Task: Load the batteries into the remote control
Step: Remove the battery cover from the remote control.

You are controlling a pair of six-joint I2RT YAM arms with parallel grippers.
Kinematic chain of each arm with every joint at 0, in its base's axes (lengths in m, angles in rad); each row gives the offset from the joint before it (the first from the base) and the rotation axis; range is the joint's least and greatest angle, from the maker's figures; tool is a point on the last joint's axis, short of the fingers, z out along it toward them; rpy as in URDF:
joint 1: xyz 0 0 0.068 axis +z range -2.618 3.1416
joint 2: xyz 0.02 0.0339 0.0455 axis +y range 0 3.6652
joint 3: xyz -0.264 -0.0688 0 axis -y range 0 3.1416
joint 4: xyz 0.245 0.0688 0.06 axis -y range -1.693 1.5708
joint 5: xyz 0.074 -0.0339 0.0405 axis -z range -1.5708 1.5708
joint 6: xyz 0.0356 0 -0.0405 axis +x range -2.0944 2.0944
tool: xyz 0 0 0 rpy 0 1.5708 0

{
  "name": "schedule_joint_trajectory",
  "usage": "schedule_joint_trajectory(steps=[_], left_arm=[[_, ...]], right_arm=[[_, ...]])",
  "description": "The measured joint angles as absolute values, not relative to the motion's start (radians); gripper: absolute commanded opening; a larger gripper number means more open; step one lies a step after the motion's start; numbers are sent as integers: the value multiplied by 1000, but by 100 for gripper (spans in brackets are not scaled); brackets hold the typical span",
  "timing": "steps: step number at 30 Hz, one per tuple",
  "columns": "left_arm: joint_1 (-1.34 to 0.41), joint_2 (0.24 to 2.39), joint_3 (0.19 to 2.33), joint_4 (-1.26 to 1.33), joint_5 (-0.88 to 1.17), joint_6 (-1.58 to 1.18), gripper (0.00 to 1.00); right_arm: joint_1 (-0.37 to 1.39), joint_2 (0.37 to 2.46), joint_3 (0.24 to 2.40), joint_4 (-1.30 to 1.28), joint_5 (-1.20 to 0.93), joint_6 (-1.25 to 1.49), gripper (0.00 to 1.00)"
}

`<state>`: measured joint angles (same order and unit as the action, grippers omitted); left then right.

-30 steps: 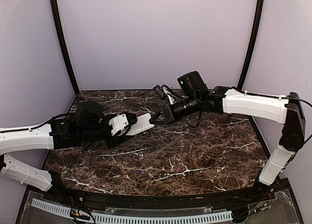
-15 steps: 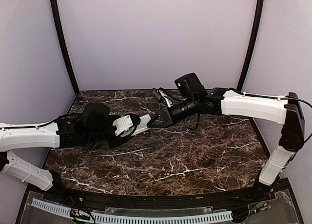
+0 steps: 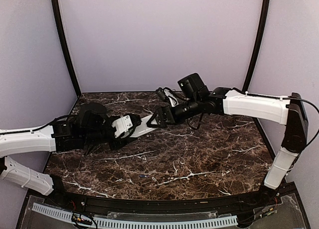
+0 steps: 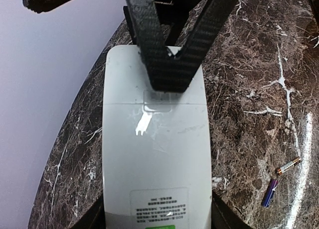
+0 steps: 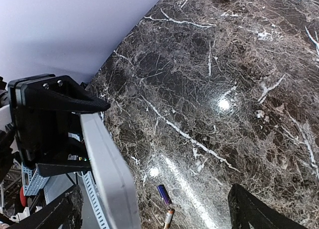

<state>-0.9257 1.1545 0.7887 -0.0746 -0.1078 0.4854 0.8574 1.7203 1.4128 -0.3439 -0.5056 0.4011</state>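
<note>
- Your left gripper (image 3: 127,129) pinches the remote (image 4: 154,154) by its sides, clear of the table (image 3: 209,154).
- Your right gripper (image 3: 157,120) is spread wide at the remote's far end.
- Two batteries (image 4: 276,179) lie on the table.

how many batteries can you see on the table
2: a purple battery and a silver-gold battery, lying close together on the marble table. More may be hidden inside the remote control.

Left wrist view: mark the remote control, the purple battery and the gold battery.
remote control (image 4: 154,159), left wrist view, middle of its white back face.
purple battery (image 4: 269,192), left wrist view, mid-body.
gold battery (image 4: 288,166), left wrist view, mid-body.
</note>
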Motion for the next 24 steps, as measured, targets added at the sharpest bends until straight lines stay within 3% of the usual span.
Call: schedule_joint_trajectory(steps=[4, 10, 16, 22, 24], left_arm=[[-926, 1143, 789, -71, -67, 485, 0], [-923, 1118, 775, -73, -10, 478, 0], [-918, 1071, 742, -85, 28, 471, 0], [-912, 1067, 741, -84, 27, 470, 0], [-912, 1067, 741, -84, 21, 470, 0]], right_arm=[[857, 1757, 1423, -329, -518, 399, 93], [859, 1767, 1435, -295, -572, 382, 48], [850, 1734, 1404, -254, -659, 374, 29], [839, 1704, 1392, -288, -677, 334, 28], [836, 1696, 1387, -305, -675, 325, 46]])
